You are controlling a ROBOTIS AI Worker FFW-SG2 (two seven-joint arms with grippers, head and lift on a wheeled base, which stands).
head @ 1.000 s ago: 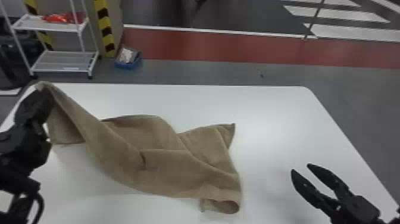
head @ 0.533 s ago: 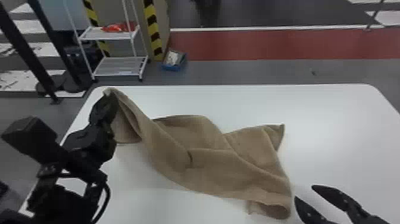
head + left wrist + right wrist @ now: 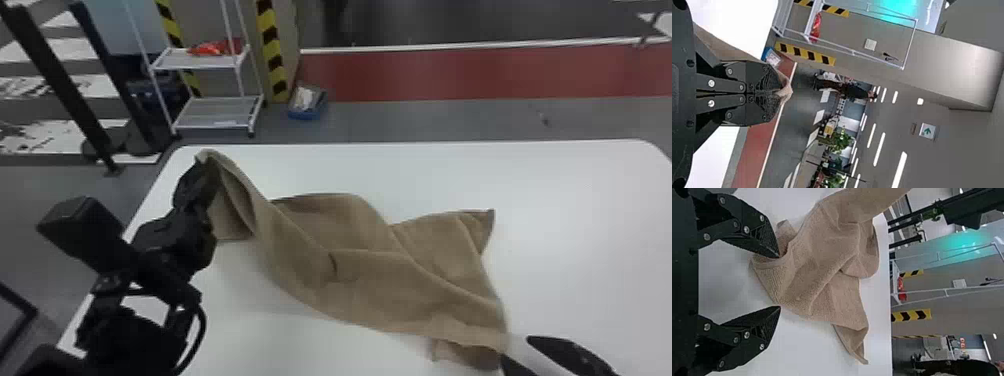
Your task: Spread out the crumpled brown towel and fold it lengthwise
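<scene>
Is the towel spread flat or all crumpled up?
Crumpled: the towel has folds and ridges on the table, and the left hand holds one end up.

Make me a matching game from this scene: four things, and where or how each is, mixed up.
Things:
1. Left tool
2. Blue container
3. Brown towel
4. Right tool

Places and states:
A. Open, by the towel's near edge
B. Wrinkled, one end raised
C. Shut on cloth
D. On the floor beyond the table

Pairs: 1-C, 2-D, 3-B, 4-A
</scene>
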